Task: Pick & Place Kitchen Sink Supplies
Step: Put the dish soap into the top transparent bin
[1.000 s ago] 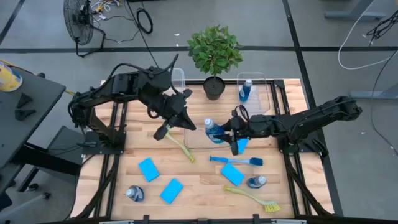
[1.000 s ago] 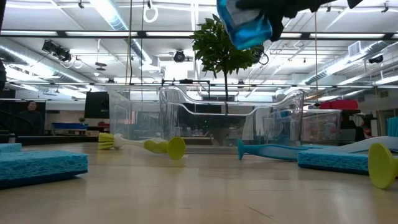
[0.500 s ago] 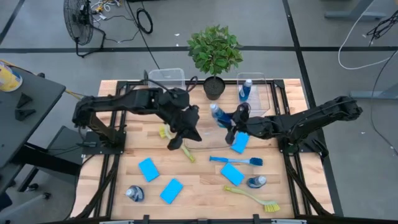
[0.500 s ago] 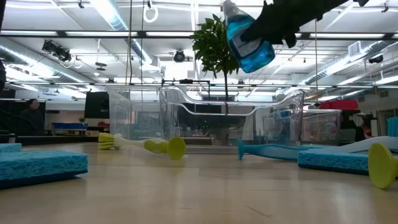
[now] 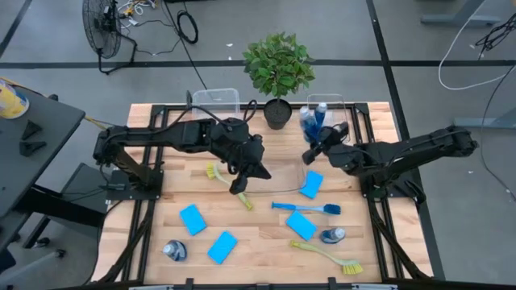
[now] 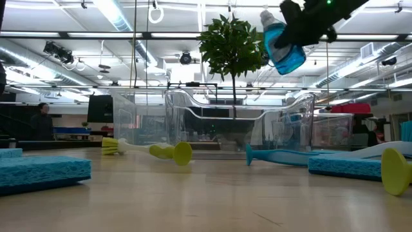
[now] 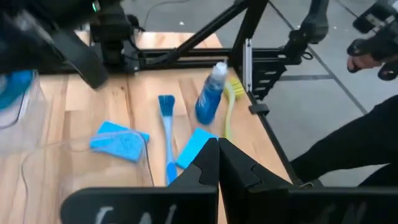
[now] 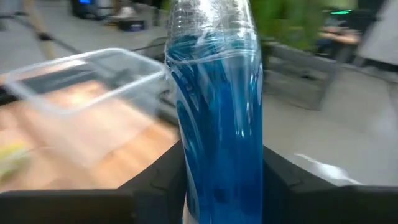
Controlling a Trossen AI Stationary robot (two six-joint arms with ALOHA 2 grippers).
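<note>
Right tool (image 5: 313,143) grips bottle (image 5: 307,122) between its fingers; left tool (image 5: 239,184) closed, empty

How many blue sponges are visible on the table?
4 blue sponges: one front-left, one nearer the front edge, one beside the clear bin, one right of centre under the blue brush. None seems hidden.

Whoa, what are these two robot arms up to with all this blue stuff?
They are sorting sink supplies into clear bins. The right tool holds a bottle of blue liquid in the air, near the back-right bin, where another bottle already stands. The left tool is shut and empty, above a yellow-green brush. Sponges, two more brushes and two more bottles lie on the table.
</note>
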